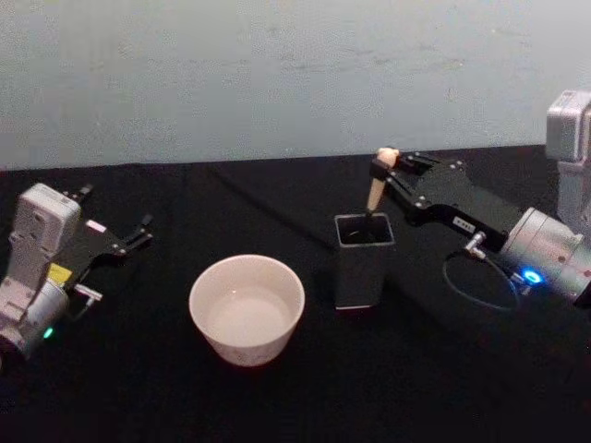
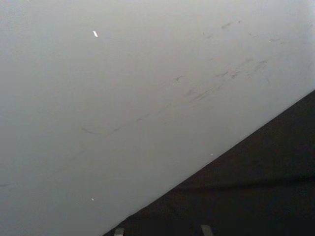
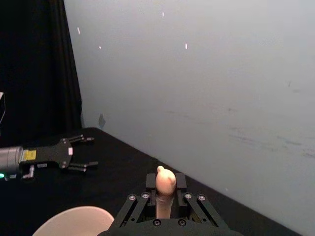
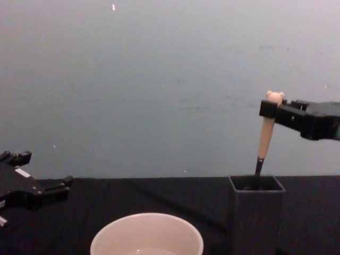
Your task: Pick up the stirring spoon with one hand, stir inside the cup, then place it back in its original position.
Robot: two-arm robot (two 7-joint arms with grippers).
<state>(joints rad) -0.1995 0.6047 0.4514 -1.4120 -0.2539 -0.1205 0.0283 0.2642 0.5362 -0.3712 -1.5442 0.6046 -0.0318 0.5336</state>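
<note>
Black-draped counter [image 1: 277, 406] under pale wall | right gripper [image 1: 381, 166] jaws clamped on stirring spoon [image 1: 377, 192] just below bear head, bowl down inside dark holder [image 1: 363, 260] | cup [image 1: 247, 308] beside holder, unstirred by the look | left gripper [image 1: 129, 236] parked left, jaws apart | stage: either lifting out or returning, cannot tell.

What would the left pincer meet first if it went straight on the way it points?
Probably nothing on the table: the left pincer, fingers open, aims past the cup toward the far table edge and the pale wall; depth is uncertain.
</note>
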